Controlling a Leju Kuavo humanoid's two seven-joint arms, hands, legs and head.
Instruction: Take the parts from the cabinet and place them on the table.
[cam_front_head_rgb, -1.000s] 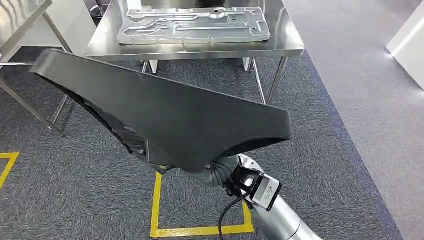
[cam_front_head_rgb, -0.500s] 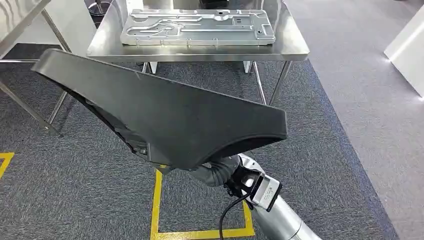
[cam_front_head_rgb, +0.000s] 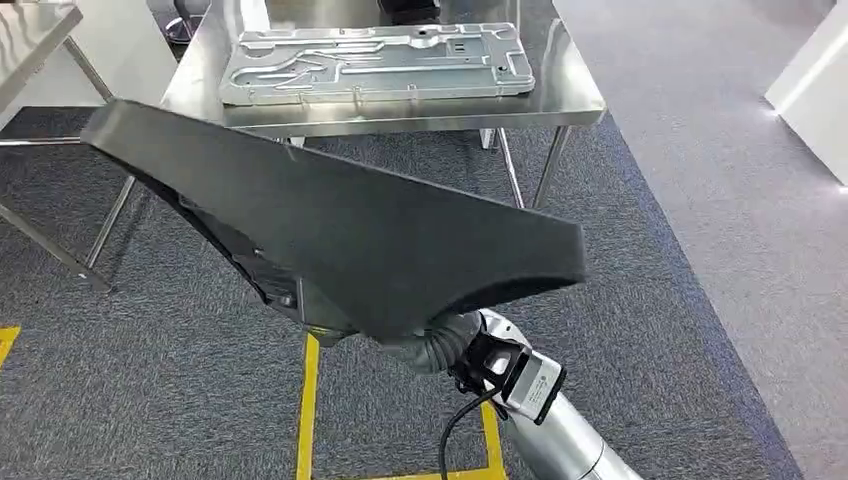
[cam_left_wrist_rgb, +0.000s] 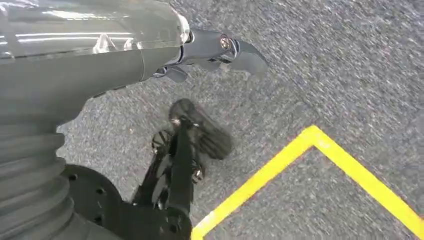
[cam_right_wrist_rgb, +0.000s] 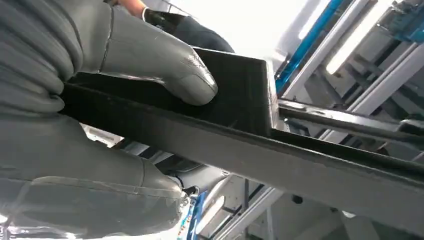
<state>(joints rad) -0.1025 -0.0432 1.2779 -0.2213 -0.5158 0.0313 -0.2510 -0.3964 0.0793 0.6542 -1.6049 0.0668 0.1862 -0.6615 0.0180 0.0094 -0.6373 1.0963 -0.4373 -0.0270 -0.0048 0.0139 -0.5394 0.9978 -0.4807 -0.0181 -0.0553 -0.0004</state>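
Observation:
A large black triangular plastic part (cam_front_head_rgb: 340, 235) is held up in front of me, slanting from upper left down to the right. My right hand (cam_right_wrist_rgb: 125, 75) grips its lower edge, thumb (cam_right_wrist_rgb: 170, 70) pressed on one face, while the part (cam_right_wrist_rgb: 260, 150) hides the fingers under it. In the head view the right wrist's ribbed cover (cam_front_head_rgb: 440, 345) shows under the part. My left hand (cam_left_wrist_rgb: 220, 47) hangs over the carpet with nothing in it. Ahead stands a steel table (cam_front_head_rgb: 570, 95) with a stamped silver metal panel (cam_front_head_rgb: 375, 62) lying on it.
Grey carpet with yellow floor tape (cam_front_head_rgb: 306, 410) lies below me. The corner of a second steel table (cam_front_head_rgb: 35, 25) stands at the far left, its legs (cam_front_head_rgb: 60, 250) reaching onto the carpet. A white object (cam_front_head_rgb: 815, 70) stands at the right edge, beside a lighter floor strip.
The whole picture has shifted a little: the table sits slightly further left and the yellow tape lower in frame, so the camera moved. The black part stays in my right hand.

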